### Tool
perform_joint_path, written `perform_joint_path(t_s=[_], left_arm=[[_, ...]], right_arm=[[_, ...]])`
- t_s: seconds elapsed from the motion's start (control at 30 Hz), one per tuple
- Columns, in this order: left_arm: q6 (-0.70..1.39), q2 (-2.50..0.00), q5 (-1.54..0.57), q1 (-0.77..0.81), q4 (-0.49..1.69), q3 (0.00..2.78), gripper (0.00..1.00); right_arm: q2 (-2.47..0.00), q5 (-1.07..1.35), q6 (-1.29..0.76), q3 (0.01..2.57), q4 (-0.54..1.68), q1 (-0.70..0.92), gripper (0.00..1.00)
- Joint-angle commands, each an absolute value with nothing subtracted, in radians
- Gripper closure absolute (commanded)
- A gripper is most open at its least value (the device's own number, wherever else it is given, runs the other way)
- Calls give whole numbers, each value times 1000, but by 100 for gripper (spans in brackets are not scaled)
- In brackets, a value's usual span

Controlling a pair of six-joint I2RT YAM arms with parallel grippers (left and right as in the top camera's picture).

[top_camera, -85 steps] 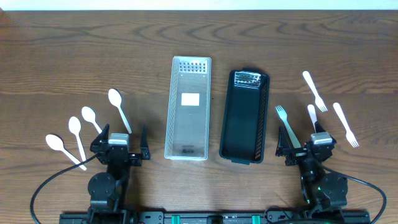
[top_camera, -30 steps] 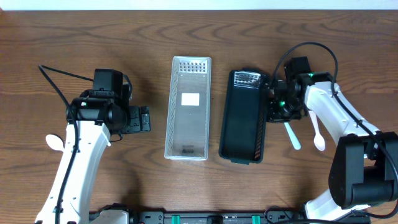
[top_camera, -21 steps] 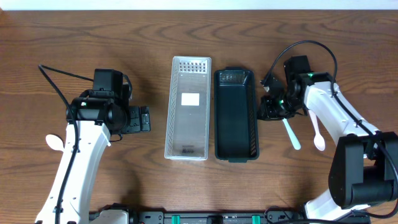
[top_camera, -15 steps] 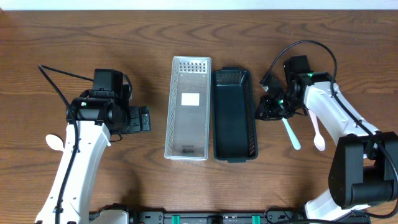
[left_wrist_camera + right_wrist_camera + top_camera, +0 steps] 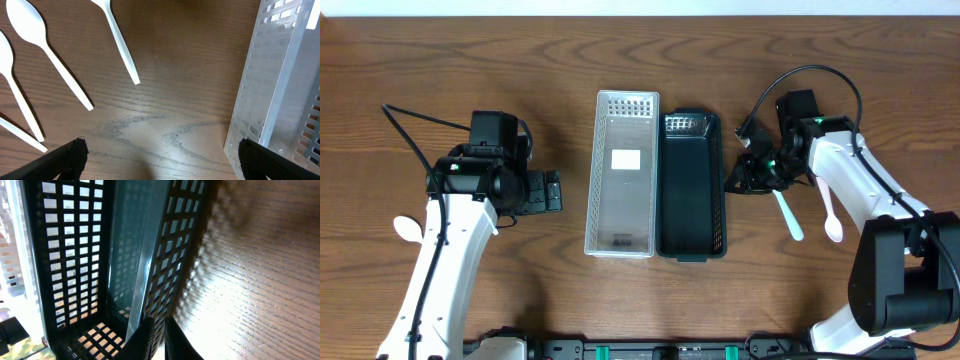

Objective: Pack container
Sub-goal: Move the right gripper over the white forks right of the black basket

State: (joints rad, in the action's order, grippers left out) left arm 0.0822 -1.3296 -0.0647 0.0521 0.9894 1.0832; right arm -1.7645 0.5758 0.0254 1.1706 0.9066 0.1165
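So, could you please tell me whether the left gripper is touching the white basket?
Apart. The overhead view shows bare table between the open left gripper and the white basket.

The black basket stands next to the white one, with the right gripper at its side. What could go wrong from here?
1. The shut right gripper is at the right wall of the black basket, and that basket seems to touch the white basket. A push leftward may shove both or tip the black one.
2. A light blue utensil lies beside the gripper; pulling away may sweep it.
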Motion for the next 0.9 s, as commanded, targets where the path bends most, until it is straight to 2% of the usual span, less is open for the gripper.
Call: perform_joint_path(t_s=[0.0, 0.2, 0.33, 0.47, 0.5, 0.57, 0.87], left_arm=[[91, -1335, -64, 46, 994, 1095, 2], [91, -1334, -64, 46, 994, 1095, 2], [83, -1325, -62, 46, 994, 1095, 2], [83, -1304, -62, 46, 994, 1095, 2], [82, -1297, -62, 46, 994, 1095, 2], [72, -1283, -62, 46, 995, 1095, 2], [46, -1169, -64, 46, 995, 1095, 2]], right_arm=[[-1766, 554, 4, 1180, 909, 125, 89], [-1761, 302, -114, 1200, 908, 117, 87], [-1734, 119, -184, 1306, 992, 73, 78], [-1663, -26, -186, 1456, 1107, 17, 57], [-1636, -68, -186, 1487, 1127, 6, 48], [-1580, -108, -171, 1519, 1145, -7, 1], [-1436, -74, -141, 1477, 1298, 1, 1]])
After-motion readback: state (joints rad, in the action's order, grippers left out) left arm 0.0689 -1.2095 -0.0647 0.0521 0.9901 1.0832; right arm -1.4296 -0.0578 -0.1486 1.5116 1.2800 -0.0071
